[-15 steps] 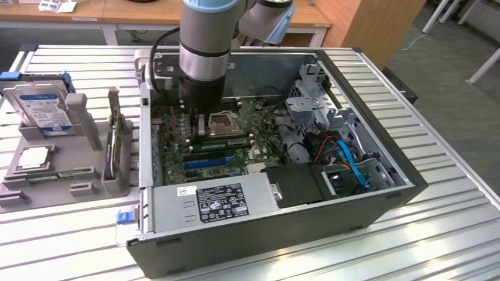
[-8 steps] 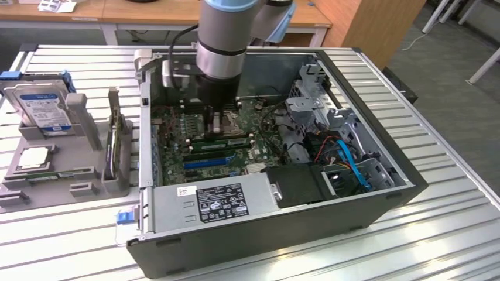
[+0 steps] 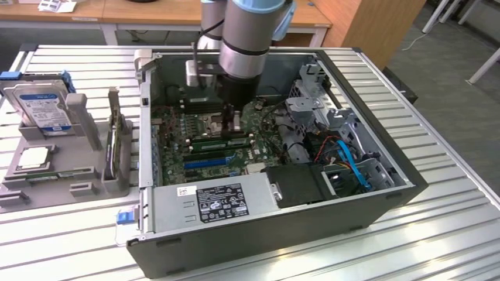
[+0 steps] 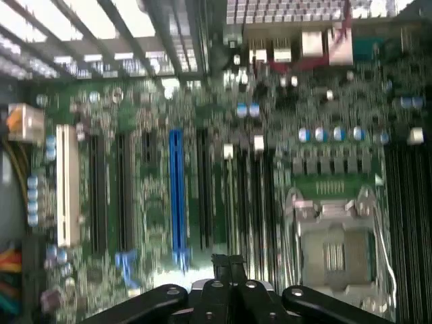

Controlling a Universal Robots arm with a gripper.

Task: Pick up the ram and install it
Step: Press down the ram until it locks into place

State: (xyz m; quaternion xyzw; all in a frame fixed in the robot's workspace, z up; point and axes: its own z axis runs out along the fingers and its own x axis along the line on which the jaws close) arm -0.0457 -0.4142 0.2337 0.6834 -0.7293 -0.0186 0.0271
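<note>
We see the arm reaching down into the open computer case (image 3: 367, 175), which lies on its side on the slatted metal worktop (image 3: 453, 234). The end effector (image 3: 232, 126) hangs low over the motherboard (image 3: 175, 143), its fingers (image 4: 228, 266) pressed together with nothing between them. Just below it in the exterior view, the ram (image 3: 222, 141) stands on edge in a memory slot, a narrow green stick running toward the exterior view's right. Whether the fingertips touch it, we cannot tell. Near it sits the long blue expansion slot (image 3: 209, 160); in the wrist view the same slot (image 4: 177, 196) stands beside a white slot (image 4: 67, 185), with the processor socket (image 4: 334, 246) well apart from them. Outside the case, on the exterior view's left, a grey fixture (image 3: 74, 146) holds a hard drive (image 3: 41, 108) upright.
</note>
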